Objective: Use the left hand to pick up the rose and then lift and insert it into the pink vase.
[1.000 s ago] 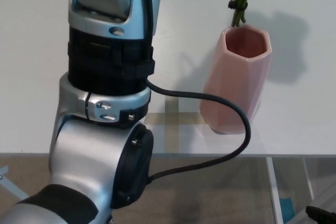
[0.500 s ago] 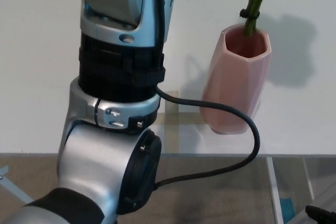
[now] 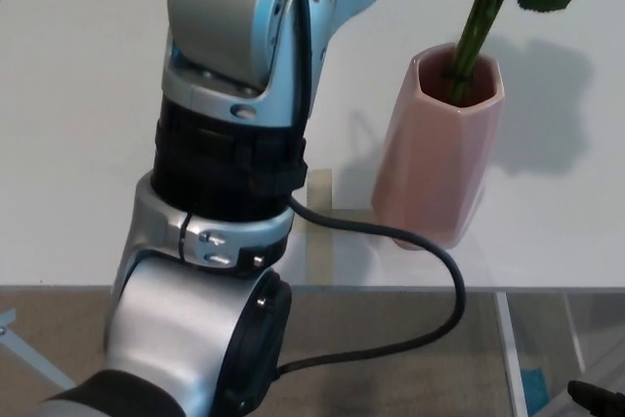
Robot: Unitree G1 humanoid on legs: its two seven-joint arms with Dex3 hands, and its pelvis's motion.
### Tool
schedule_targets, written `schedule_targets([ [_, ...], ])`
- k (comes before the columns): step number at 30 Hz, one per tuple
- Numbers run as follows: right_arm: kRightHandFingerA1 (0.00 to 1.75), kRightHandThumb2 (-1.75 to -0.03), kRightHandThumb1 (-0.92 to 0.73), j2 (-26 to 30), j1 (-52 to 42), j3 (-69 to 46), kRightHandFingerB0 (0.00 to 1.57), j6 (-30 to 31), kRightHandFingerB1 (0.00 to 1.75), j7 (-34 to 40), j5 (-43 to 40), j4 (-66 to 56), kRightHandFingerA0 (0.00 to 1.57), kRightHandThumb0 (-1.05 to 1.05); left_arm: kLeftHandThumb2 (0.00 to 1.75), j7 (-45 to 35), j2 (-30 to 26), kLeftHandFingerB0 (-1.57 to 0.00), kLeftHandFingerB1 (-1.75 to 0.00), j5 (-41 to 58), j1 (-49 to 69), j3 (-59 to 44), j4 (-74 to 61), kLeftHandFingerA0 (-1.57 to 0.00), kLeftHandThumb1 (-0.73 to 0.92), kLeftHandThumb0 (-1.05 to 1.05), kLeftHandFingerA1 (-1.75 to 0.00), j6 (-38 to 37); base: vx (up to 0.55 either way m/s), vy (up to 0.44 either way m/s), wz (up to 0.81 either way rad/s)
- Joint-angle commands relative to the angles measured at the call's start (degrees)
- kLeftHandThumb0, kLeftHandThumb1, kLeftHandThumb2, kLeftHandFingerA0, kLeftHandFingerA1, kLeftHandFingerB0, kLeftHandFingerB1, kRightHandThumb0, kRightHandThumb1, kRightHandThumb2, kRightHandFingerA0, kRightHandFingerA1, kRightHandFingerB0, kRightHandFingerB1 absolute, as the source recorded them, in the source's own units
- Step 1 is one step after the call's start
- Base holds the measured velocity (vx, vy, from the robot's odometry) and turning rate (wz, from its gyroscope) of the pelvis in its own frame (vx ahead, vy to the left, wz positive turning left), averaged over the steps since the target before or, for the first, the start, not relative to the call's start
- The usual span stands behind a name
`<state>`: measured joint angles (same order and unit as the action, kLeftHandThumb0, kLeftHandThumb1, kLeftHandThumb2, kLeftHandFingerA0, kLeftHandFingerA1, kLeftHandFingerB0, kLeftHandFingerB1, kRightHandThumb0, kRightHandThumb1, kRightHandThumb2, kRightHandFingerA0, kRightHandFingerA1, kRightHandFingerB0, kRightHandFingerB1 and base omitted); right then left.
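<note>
White desk (image 3: pixel 78 124) fills most of view, near edge across bottom; tan floor beyond far edge at 12 o'clock, grey-brown floor below near edge. Left arm (image 3: pixel 234 144), silver and black, rises from 7 o'clock toward 12, black cable (image 3: pixel 430 271) looping off it. Left hand out of frame at top, so cannot tell its hold. Pink vase (image 3: pixel 439 163) upright on desk at 2 o'clock, casting shadow rightward. Rose (image 3: pixel 477 31): green stem tilted, lower end inside vase mouth, leaf at top edge. Tape marks (image 3: pixel 320 212) on desk beside vase base.
</note>
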<state>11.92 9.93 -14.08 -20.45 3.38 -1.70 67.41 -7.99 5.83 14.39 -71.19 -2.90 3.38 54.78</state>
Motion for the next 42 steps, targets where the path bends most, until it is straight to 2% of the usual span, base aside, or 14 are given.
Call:
schedule_targets([
  [1,0.52,-0.57,-0.61,-0.4,-0.1,-0.2,0.57,0.4,0.48,0.0,-0.8,0.2,0.64,-0.21,0.68,-0.3,0.2,-0.76,-0.94,0.7,2.1,0.9,-1.2,-0.93,0.8,-0.18,-1.5,-1.5,0.0,0.0,0.0],
  [8,0.52,-0.57,-0.61,-0.6,0.1,-0.3,0.57,0.3,0.48,0.2,-0.9,0.1,0.64,-0.21,0.69,0.2,0.8,-0.77,-0.95,0.9,3.7,1.1,-1.0,-0.88,0.81,-0.19,-1.51,-1.6,0.0,0.0,0.0],
  [14,0.52,-0.57,-0.61,-0.6,0.0,-0.1,0.58,0.2,0.49,0.0,-0.7,-0.5,0.63,-0.21,0.64,0.6,0.6,-0.78,-0.81,0.7,4.7,1.5,-1.7,-0.93,0.82,-0.18,-1.47,-1.1,0.0,0.0,0.0],
  [16,0.52,-0.57,-0.61,-0.6,-0.1,-0.1,0.58,0.1,0.49,-0.1,-0.7,-0.7,0.63,-0.21,0.64,-0.4,-0.9,-0.8,-0.57,-0.1,4.9,2.8,-1.4,-1.02,0.81,-0.19,-1.28,-1.8,0.0,0.0,0.0],
  [17,0.52,-0.57,-0.61,-0.6,-0.1,-0.1,0.58,0.1,0.49,0.0,-0.7,-0.7,0.63,-0.21,0.63,-1.1,-1.8,-0.72,-0.47,-0.2,4.9,3.2,-0.9,-1.1,0.79,-0.22,-0.84,-1.8,0.0,0.0,0.0],
  [18,0.52,-0.57,-0.61,-0.6,-0.1,-0.2,0.58,0.2,0.49,0.0,-0.8,-0.7,0.63,-0.21,0.63,-1.4,-2.2,-0.72,-0.47,-0.1,4.7,3.2,-0.5,-1.1,0.79,-0.22,-0.84,-1.3,0.0,0.0,0.0],
  [19,0.52,-0.57,-0.61,-0.6,0.0,-0.2,0.58,0.2,0.49,-0.1,-0.9,-0.7,0.63,-0.21,0.63,-1.9,-2.7,-0.57,-0.4,0.2,4.5,3.2,-0.1,-0.97,0.75,-0.28,-0.53,-1.0,0.0,0.0,0.0],
  [20,0.52,-0.57,-0.61,-0.6,0.0,-0.3,0.58,0.2,0.49,-0.2,-0.9,-0.7,0.63,-0.21,0.63,-2.6,-3.2,-0.57,-0.4,0.6,4.4,3.3,0.5,-0.97,0.75,-0.28,-0.53,-0.5,0.0,0.0,0.0],
  [21,0.52,-0.57,-0.61,-0.6,0.0,-0.3,0.59,0.1,0.49,-0.2,-0.9,-0.6,0.63,-0.21,0.62,-4.1,-4.4,-0.05,-0.22,0.9,3.8,4.0,1.4,-0.02,0.58,-0.5,-0.17,0.5,0.0,0.0,0.0],
  [22,0.52,-0.57,-0.61,-0.7,0.0,-0.2,0.59,0.0,0.49,-0.2,-0.9,-0.6,0.63,-0.21,0.76,-7.9,-7.1,0.0,-0.04,1.5,2.3,5.9,3.8,0.0,0.47,-0.75,0.0,2.9,0.0,0.0,0.0],
  [23,0.52,-0.57,-0.61,-0.7,-0.1,-0.2,0.59,0.0,0.49,-0.2,-0.9,-0.6,0.63,-0.21,0.76,-8.6,-7.7,0.0,-0.04,1.7,2.0,6.4,4.3,0.0,0.47,-0.75,0.0,3.1,0.0,0.0,0.0],
  [24,0.52,-0.57,-0.61,-0.6,-0.1,-0.1,0.59,-0.1,0.49,-0.3,-0.8,-0.6,0.63,-0.21,0.58,-11.4,-9.7,0.0,0.0,2.1,1.2,7.6,6.4,0.0,0.46,-0.73,0.0,3.2,0.0,0.0,0.0],
  [25,0.52,-0.57,-0.61,-0.7,0.1,-0.2,0.59,0.0,0.49,-0.3,-0.9,-0.4,0.63,-0.21,0.57,-14.8,-11.7,0.0,-0.01,1.7,0.9,9.0,8.9,0.0,0.45,-0.85,0.0,0.8,0.0,0.0,0.0],
  [42,0.53,-0.58,-0.61,-0.7,0.6,0.1,0.59,0.4,0.5,0.1,-0.5,-0.4,0.65,-0.21,0.55,-24.7,-19.3,0.0,0.0,0.4,1.0,12.2,14.7,0.0,0.46,-0.78,0.0,-7.7,0.0,0.0,0.0],
])
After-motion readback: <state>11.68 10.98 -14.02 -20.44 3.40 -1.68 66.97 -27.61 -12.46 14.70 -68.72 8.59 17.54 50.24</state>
